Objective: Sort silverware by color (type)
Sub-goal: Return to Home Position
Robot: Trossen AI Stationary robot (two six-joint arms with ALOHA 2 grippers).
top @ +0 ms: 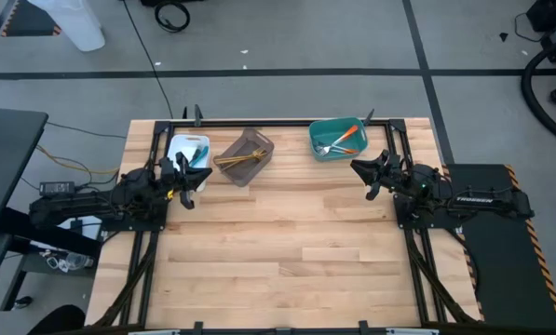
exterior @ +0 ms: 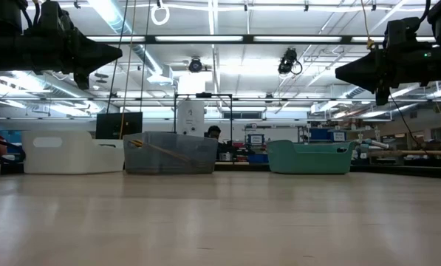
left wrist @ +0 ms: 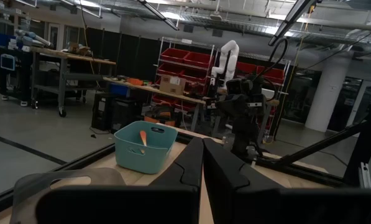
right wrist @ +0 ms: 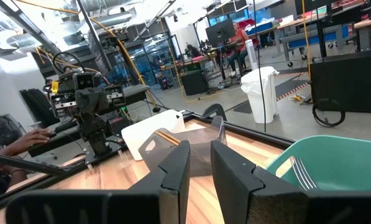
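Left tool (top: 190, 177) clenched, right tool (top: 363, 172) parted, both empty; silverware (top: 337, 142) lies in bins (top: 262, 142) beyond them, along the desk's (top: 287, 251) far edge.

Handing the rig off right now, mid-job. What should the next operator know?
Left gripper: fingers shut, empty, raised beside the white plastic bin.
Right gripper: fingers slightly apart, empty, raised near the teal plastic bin.
Blue-handled fork in the white bin; tan wooden utensils in the grey-brown clear bin; orange-handled forks in the teal bin.
No utensil shows on the wooden table.
Left: likely just parking both arms.
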